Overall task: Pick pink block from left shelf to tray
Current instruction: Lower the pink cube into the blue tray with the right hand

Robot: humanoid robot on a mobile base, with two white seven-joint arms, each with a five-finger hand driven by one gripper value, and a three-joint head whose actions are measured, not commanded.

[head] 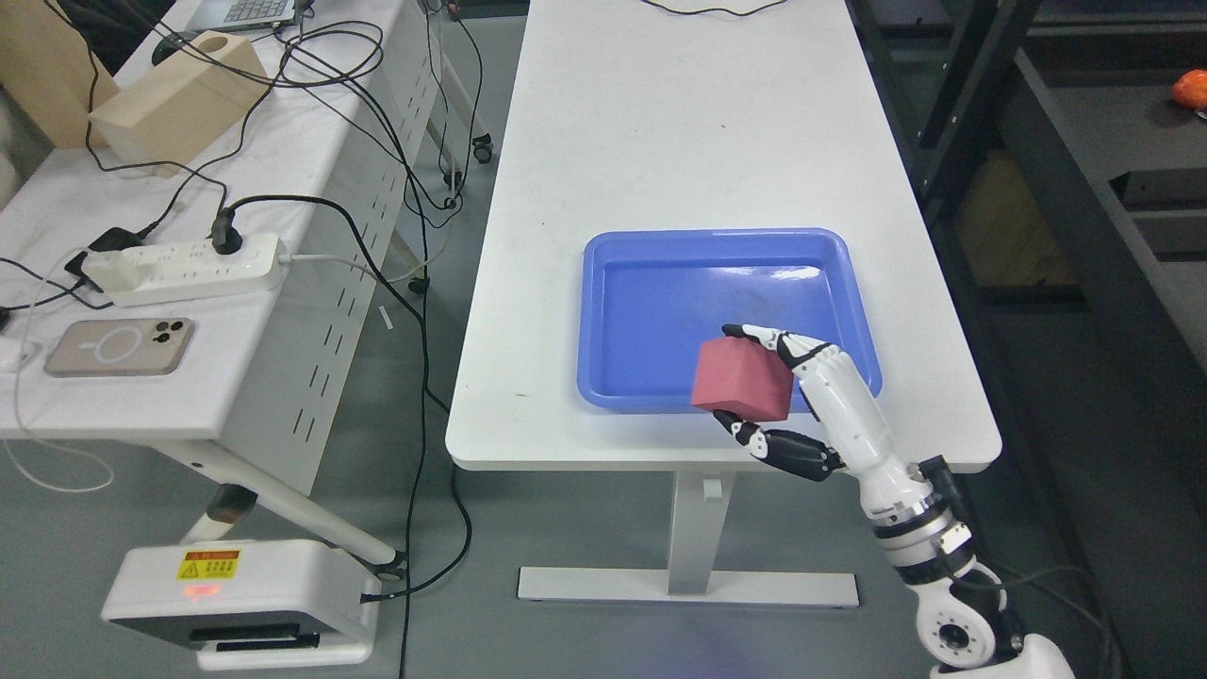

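Above tray, right hand clasping pink block.

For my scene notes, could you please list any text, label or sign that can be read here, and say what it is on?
Yellow warning label on the white floor unit: a triangle sign shows, but its print is too small to read.
Laptop keyboard: keys too blurred to read.
Nothing legible on the pink block, blue tray, phone or power strip.

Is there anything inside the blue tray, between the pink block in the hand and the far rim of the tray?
No. In the head view the blue tray is bare beyond the pink block.
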